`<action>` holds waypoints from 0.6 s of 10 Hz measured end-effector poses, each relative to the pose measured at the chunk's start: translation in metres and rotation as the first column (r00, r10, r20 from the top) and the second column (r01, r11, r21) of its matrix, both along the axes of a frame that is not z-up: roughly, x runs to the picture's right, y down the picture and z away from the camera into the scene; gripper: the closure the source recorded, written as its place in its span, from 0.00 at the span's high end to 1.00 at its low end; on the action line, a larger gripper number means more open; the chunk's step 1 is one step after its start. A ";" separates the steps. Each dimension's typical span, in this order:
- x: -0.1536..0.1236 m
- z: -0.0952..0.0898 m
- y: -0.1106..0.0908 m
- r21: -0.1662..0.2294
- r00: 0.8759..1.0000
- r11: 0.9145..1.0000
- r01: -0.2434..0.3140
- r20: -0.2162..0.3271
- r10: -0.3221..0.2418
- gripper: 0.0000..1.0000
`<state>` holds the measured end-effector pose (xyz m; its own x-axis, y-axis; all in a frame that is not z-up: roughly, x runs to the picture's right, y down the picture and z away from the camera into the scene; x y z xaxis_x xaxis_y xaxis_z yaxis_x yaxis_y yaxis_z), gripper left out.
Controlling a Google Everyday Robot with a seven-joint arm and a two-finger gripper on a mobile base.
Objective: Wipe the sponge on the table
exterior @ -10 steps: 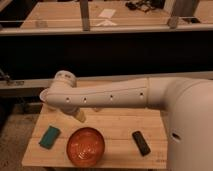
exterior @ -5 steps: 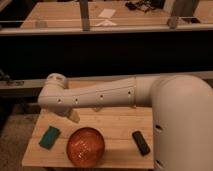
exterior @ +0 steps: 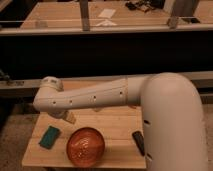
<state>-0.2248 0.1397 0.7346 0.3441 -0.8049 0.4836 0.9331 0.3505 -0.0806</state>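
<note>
- Filling the right side and the middle of the view, the robot's white arm [exterior: 95,97] reaches leftward from its bulky housing. It crosses over the small bench and has a row of dark dots along its side.
- A long bench [exterior: 60,12] of pale wood with metal rails [exterior: 100,31] runs across the top of the view, well behind everything else, beyond a dark gap.
- The small bench [exterior: 117,131], made of light planks with visible grain, sits below the arm and carries several loose things.
- An orange bowl [exterior: 86,146] rests near the front edge of the small bench, between the sponge and the black block.
- The gripper [exterior: 69,118] hangs from the arm's left end over the rear left part of the small bench. It is up and to the right of the sponge and apart from it. Its jaws are spread and pinch nothing.
- The sponge [exterior: 50,136], teal-green with rounded corners, lies flat on the left part of the small bench, near the bowl's left side and not touching it.
- The black block [exterior: 139,142] lies on the right part of the small bench, close to the arm's housing.
- A white sheet [exterior: 106,13] lies on the long bench; any writing on it is too small to read.
</note>
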 end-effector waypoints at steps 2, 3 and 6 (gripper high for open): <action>-0.014 0.004 0.006 0.001 0.999 0.999 0.039 0.027 -0.039 0.80; -0.020 0.008 0.008 0.001 0.997 0.998 0.058 0.041 -0.058 0.80; -0.026 0.020 0.015 -0.004 0.994 0.996 0.085 0.065 -0.084 0.80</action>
<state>-0.2511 0.1545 0.7543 0.2425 -0.8265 0.5080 0.9627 0.2697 -0.0208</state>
